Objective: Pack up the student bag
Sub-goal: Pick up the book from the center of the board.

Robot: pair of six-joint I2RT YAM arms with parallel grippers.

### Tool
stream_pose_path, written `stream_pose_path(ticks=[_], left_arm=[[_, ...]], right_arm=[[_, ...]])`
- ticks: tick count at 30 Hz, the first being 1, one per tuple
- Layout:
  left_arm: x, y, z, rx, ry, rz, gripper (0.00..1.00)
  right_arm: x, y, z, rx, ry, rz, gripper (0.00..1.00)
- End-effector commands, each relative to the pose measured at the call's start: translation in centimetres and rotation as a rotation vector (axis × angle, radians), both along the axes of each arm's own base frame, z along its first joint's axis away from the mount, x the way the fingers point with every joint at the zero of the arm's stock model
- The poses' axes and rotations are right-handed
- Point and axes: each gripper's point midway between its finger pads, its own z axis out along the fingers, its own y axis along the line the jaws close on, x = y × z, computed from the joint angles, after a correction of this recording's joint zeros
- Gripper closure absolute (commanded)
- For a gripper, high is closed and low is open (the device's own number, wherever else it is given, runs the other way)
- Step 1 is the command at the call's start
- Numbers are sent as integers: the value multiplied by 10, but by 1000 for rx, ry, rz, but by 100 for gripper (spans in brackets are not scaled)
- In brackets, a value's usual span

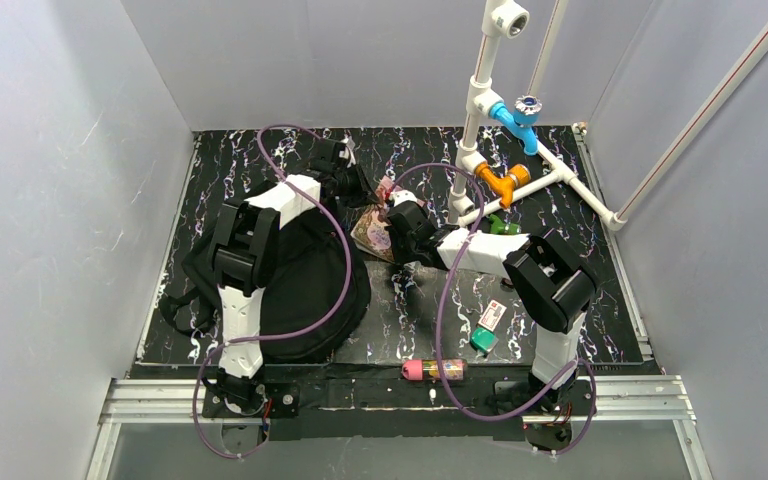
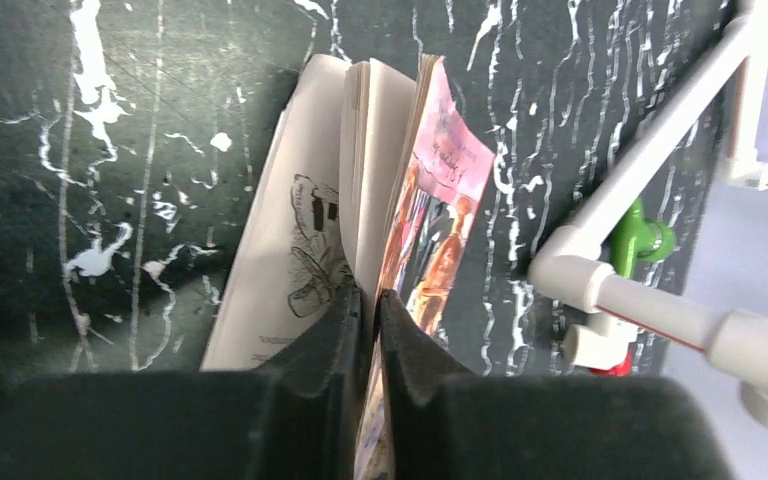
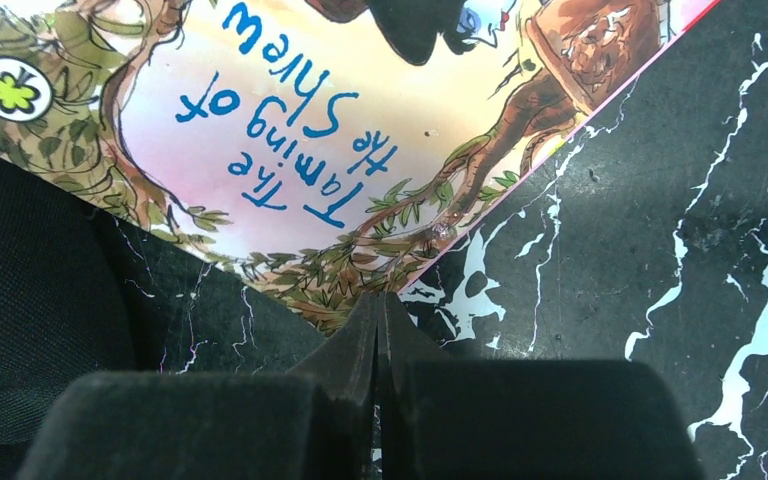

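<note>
The student bag point(image 1: 305, 290) lies flat on the left half of the black marbled mat, partly under my left arm; its black fabric point(image 3: 30, 290) also fills the left edge of the right wrist view. A paperback book point(image 1: 372, 236) stands partly open just right of the bag. My left gripper point(image 2: 370, 296) is shut on the book point(image 2: 440, 190), pinching its pink cover and some pages from above. My right gripper point(image 3: 377, 298) is shut, its tips at the lower corner of the cover point(image 3: 340, 130); whether it pinches that corner I cannot tell.
A white pipe frame point(image 1: 520, 190) with blue point(image 1: 515, 118), orange point(image 1: 503, 182) and green point(image 1: 505, 226) fittings stands at the back right. A small card point(image 1: 492, 314) and a green item point(image 1: 483, 340) lie near the right arm. A pink pencil case point(image 1: 433, 369) rests at the mat's front edge.
</note>
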Motion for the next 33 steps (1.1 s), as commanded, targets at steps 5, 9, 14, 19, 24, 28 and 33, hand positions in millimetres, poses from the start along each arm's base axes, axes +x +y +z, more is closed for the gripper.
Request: stream_pose_path(ticks=[5,9,14,19,24,28,33], left_arm=[[-6,-4,52,-7,-37,-65,100],[6,16,94,-5,-102,0,100],[19,52,167,-136,-183,129,100],[11,86,240,-256,-302,197,100],[-19,135,301,-368,-437,319,100],[-57,174,335,-417,-516,420,100],[-111,198,356,-435,-588,509,100]], right_arm=[[-3,-3,1,-30,31,22,92],[-10,-5,38,-89,-33,67,68],[-20,0,86,-106,-105,130,41],[-29,20,140,10,-136,167,24],[-64,83,202,362,-16,331,14],[-76,125,268,707,-9,374,2],[-85,153,338,1080,-7,421,2]])
